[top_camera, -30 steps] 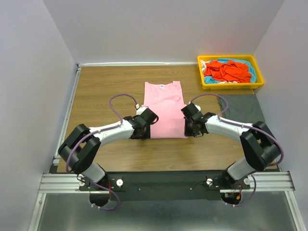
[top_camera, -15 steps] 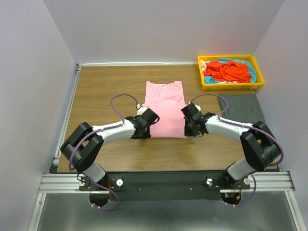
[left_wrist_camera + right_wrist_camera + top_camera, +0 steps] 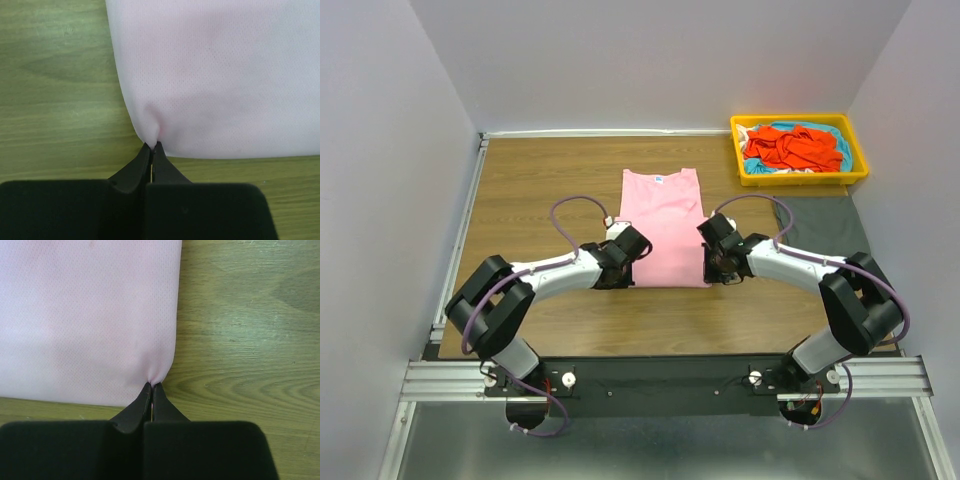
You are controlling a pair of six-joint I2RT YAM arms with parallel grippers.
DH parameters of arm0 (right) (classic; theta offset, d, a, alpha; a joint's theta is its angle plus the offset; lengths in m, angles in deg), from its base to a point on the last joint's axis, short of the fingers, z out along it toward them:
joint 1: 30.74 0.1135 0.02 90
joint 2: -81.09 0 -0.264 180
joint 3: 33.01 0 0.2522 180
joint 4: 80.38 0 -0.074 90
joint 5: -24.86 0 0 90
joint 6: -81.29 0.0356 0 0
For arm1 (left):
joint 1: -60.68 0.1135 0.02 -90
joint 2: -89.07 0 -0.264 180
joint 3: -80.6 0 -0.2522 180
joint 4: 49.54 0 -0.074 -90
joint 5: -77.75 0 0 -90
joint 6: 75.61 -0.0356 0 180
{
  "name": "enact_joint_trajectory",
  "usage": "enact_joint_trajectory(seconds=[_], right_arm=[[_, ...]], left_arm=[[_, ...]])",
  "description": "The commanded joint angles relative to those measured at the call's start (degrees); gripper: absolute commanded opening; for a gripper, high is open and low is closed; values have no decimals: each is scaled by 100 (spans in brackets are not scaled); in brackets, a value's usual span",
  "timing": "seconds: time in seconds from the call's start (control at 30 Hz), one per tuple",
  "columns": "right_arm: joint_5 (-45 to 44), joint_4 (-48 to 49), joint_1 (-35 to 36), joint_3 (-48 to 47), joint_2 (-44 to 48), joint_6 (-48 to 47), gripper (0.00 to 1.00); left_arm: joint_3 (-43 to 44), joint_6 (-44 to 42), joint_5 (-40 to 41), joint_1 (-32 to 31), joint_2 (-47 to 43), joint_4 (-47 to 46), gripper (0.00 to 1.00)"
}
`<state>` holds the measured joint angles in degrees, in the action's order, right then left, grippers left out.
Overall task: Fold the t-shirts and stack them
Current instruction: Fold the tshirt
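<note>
In the top view, the pink t-shirt (image 3: 665, 220) lies flat in the middle of the tabletop (image 3: 540, 180), collar toward the far wall; no sleeves show at its sides, so it reads as a long rectangle. Your left claw (image 3: 625, 276) sits at its near left corner and your right claw (image 3: 712, 274) at its near right corner; the left arm has eased in a touch onto the hem over the last second, while the right has not moved. The dark grey t-shirt (image 3: 820, 228) lies folded at the right, partly under your right arm; the orange-red t-shirt (image 3: 788, 148) and the turquoise t-shirt (image 3: 838, 148) sit bundled in the yellow tray (image 3: 800, 180) at the far right corner.

In the left wrist view, the left claw (image 3: 152, 147) is pressed together on a small peak of pink cloth at the corner, and the fabric puckers up into the tips; this is the change, since that claw stood spread a moment ago and has just closed.

In the right wrist view, the right claw (image 3: 151, 386) pinches the other near corner the same way, as it already did.

You now hold both near corners; to my eye the grasp is done and the next step is to lift the hem and carry it toward the collar. Raise both sides together, or the fold may skew; the pinches look thin, so either corner could slip.
</note>
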<state>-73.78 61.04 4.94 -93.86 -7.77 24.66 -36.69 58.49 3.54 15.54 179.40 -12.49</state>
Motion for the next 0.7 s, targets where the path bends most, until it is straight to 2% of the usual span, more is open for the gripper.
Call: enact_joint_trajectory(seconds=[0.0, 0.17, 0.3, 0.33, 0.4, 0.43, 0.53, 0.6, 0.63, 0.67], right_arm=[[301, -892, 35, 192, -220, -216, 1], [661, -1859, 35, 191, 340, -339, 1], [1425, -2702, 53, 437, 1130, -313, 1], [1584, -3087, 105, 455, 1317, -278, 1], [2058, -3466, 106, 420, 1809, -173, 1], [2242, -3808, 114, 403, 1915, -103, 1], [2806, -4415, 114, 254, 2249, -163, 1], [2685, -4662, 114, 0, 2277, -225, 1], [2536, -4881, 114, -480, 2094, -338, 1], [2212, -4979, 114, -738, 1970, -409, 1]], left_arm=[[27, -77, -32, -187, -295, 843, 0], [-104, 168, -357, -503, -953, 1685, 0], [-544, 871, -936, -1240, -1780, 2204, 0], [-596, 1047, -1259, -1712, -2103, 2276, 0], [-650, 1643, -1543, -2215, -2360, 2417, 0], [-641, 1811, -1892, -2810, -2518, 2443, 0], [-492, 2340, -2316, -3604, -2599, 2505, 0], [-194, 2262, -2300, -3624, -2677, 2733, 0], [-36, 2113, -1926, -3581, -2756, 2847, 0], [244, 1990, -1757, -3197, -2818, 3057, 0]])
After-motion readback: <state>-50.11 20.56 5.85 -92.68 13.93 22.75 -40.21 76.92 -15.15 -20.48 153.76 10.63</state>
